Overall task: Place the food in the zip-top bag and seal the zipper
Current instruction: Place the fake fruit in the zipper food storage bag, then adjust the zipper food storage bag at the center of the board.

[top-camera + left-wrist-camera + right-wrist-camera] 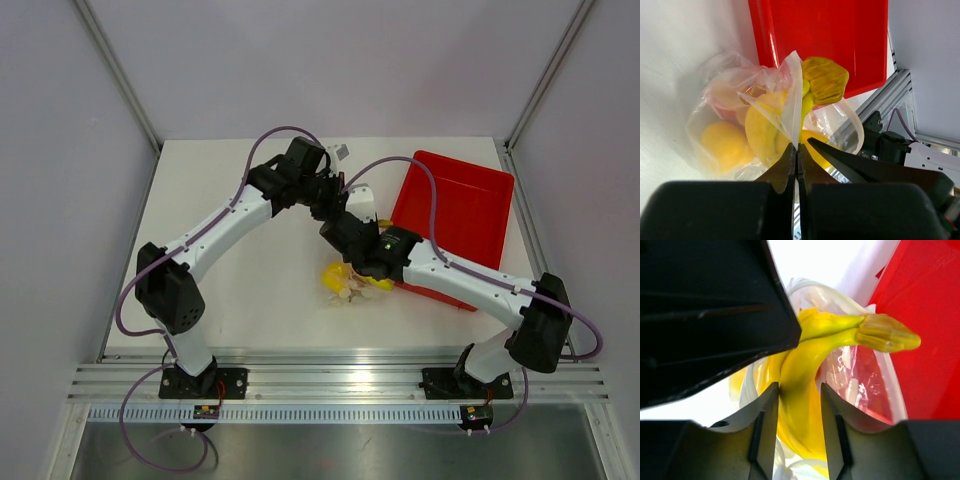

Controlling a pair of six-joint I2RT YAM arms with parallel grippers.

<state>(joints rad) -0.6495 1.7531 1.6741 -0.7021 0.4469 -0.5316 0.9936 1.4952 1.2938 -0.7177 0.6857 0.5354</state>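
The zip-top bag (725, 100) is a clear floppy bag on the white table, beside the red tray. It holds a yellow lump (725, 142) and other yellow pieces. My left gripper (798, 150) is shut on a flap of the bag's mouth edge. My right gripper (797, 400) is partly open around the yellow banana (805, 365), whose body is down in the bag and whose stem end (825, 80) sticks out. Pink-red shows through the film (860, 380). In the top view the bag (348, 282) lies below both grippers, left (336, 212) and right (350, 255). The zipper is not discernible.
The red tray (455, 215) stands at the right, close to the bag, and also shows in the left wrist view (830, 35). The two arms cross closely over the bag. The aluminium rail (330, 380) runs along the near table edge.
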